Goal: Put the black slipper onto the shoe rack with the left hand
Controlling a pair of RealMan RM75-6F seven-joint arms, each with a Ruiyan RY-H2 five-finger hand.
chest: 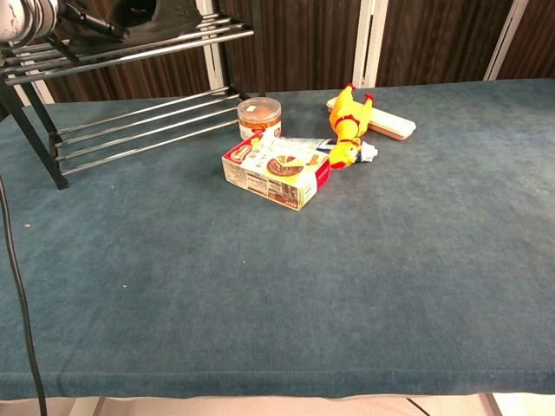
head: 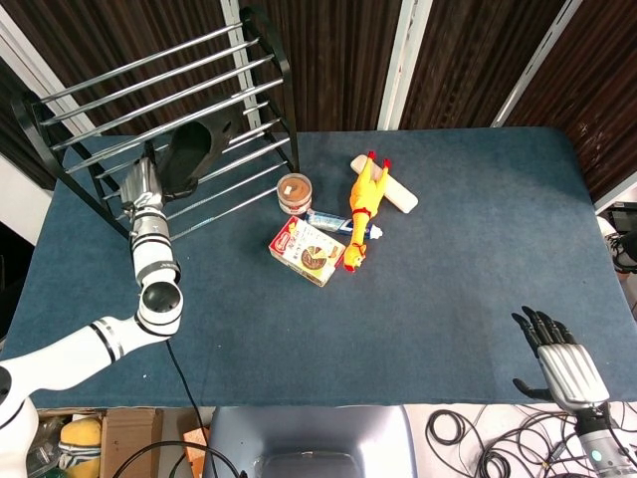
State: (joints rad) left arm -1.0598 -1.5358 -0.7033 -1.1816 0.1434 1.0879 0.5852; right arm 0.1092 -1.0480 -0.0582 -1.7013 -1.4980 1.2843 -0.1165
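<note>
The black slipper (head: 191, 151) lies across the upper bars of the black-framed shoe rack (head: 149, 75) at the table's back left. In the chest view the slipper (chest: 165, 10) shows at the top edge, above the rack's lower bars (chest: 147, 113). My left hand (head: 139, 181) is just to its left over the rack, and its dark fingers hold the slipper's near end; in the chest view the left hand (chest: 52, 17) shows at the top left corner. My right hand (head: 557, 363) hangs over the table near its front right edge, fingers spread and holding nothing.
Right of the rack stand a round jar (head: 294, 191) and a printed box (head: 308, 250). A yellow rubber chicken (head: 361, 209), a small tube (head: 333, 221) and a pale flat bar (head: 388, 184) lie beside them. A black cable (chest: 17, 286) hangs at the left.
</note>
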